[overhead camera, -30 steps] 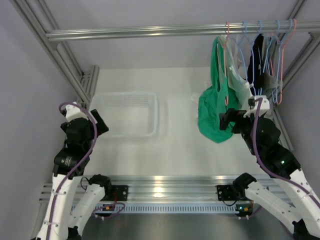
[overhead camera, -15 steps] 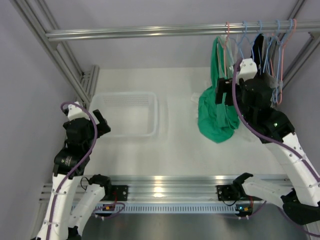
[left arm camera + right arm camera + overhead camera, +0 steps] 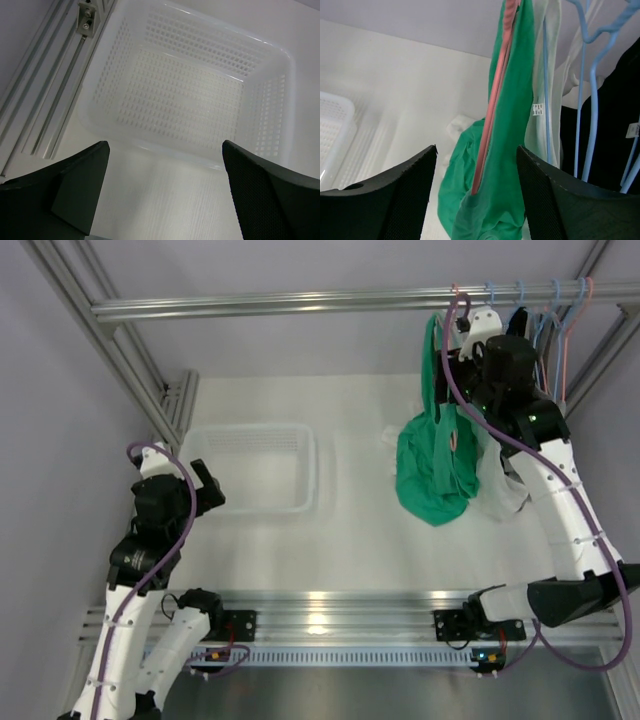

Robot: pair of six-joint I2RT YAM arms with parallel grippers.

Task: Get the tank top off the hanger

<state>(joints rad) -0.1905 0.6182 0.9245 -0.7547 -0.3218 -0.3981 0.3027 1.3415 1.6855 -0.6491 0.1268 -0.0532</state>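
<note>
A green tank top (image 3: 432,465) hangs on a pink hanger (image 3: 452,300) at the left end of a row on the rail. In the right wrist view the green top (image 3: 512,165) and pink hanger (image 3: 492,120) lie between the open fingers. My right gripper (image 3: 455,345) is raised high beside the top's strap, open and holding nothing; in its own view the right gripper (image 3: 477,165) straddles the hanger. My left gripper (image 3: 205,485) is open and empty next to the basket; it shows in the left wrist view (image 3: 165,165).
A white perforated basket (image 3: 250,468) sits on the table at the left, also in the left wrist view (image 3: 185,95). Blue and pink hangers with white and black garments (image 3: 520,350) hang to the right of the green top. The metal rail (image 3: 270,305) crosses the top.
My right arm has risen from low beside the green top up to the hanger near the rail. The left arm has barely moved.
</note>
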